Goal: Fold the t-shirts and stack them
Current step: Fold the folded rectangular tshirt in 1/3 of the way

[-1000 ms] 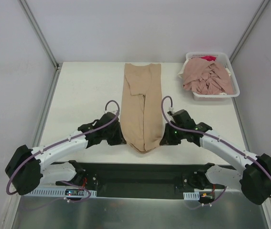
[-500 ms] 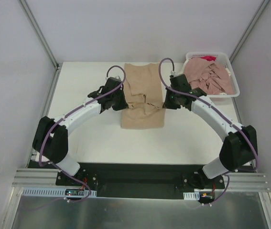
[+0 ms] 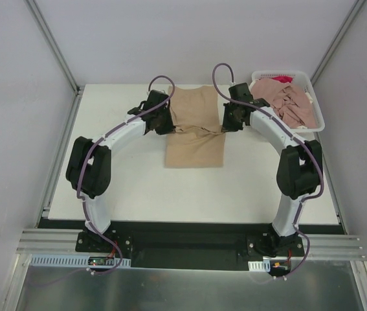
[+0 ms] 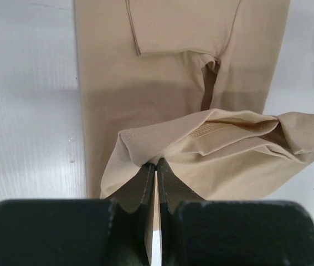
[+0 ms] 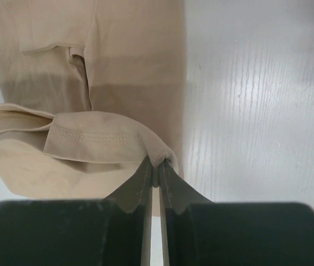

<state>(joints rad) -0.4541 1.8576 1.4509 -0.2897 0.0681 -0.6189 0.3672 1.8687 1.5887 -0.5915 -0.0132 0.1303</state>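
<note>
**Tan shirt pinched at both hem corners, left of the basket**

Nearest the arm bases, bare bench (image 3: 118,188) runs up to the folded near edge of the tan t-shirt (image 3: 195,149). The shirt lies well left of the white basket (image 3: 289,131) and reaches nearer than it. It is a narrow strip with its sleeves turned in, and its lower part is doubled back over itself.

Just past that fold, the two end effectors hold the raised hem, one at each side. The left end effector (image 3: 165,123), on the shirt's edge away from the basket, has its jaws squeezed together on one corner of the cloth. The right end effector (image 3: 227,122), between the shirt and the basket, is clamped just as tightly on the other corner. The cloth sags in loose wrinkles between them, above the flat layer.

Farther on, the upper part of the shirt lies flat, reaching about level with the basket. The basket sits at the bench's far right corner and holds crumpled pink t-shirts (image 3: 290,107).
</note>
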